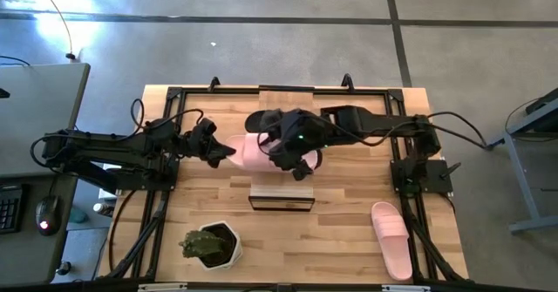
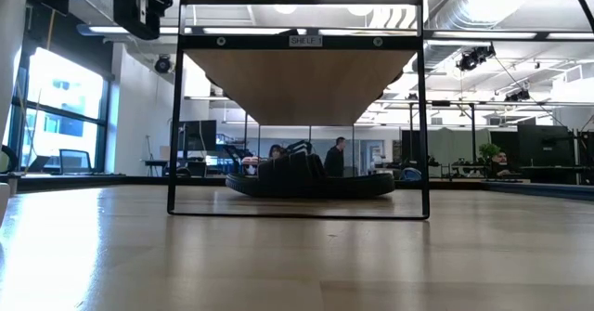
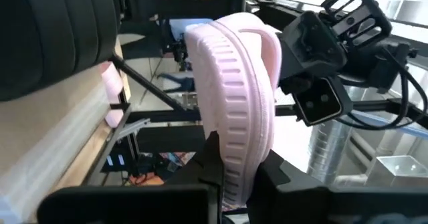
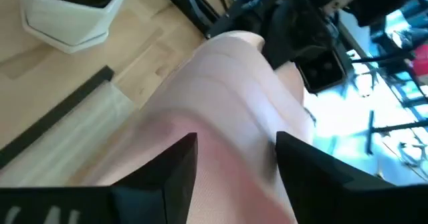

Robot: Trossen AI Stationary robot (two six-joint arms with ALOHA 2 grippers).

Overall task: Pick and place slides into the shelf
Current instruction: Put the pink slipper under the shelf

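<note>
A pale pink slide (image 1: 250, 152) hangs between both arms above the table's middle. My left gripper (image 1: 225, 150) is shut on its left end. My right gripper (image 1: 283, 152) is open over its other end. In the right wrist view the fingers (image 4: 177, 164) stand wide apart in front of the slide's pink surface (image 4: 227, 90); whether they touch it I cannot tell. Black slides (image 1: 261, 120) lie on top of the shelf, below the right gripper. The shelf (image 1: 282, 193) stands just beneath them. A second pink slide (image 1: 390, 238) lies flat near the right front corner. My left gripper (image 3: 237, 164) pinches the pink slide's sole at the end nearer the strap, one finger on each flat face. The fingers come level from the table's left, along the slide. It is held about level and reaches toward my right gripper (image 3: 321, 70), seemingly off the table.
A potted plant (image 1: 212, 244) in a white pot stands near the front edge, left of the shelf. In the low view the shelf's black frame (image 2: 297, 107) fills the middle, with black slides (image 2: 311, 176) on the table behind it. Bare wood lies right of the shelf.
</note>
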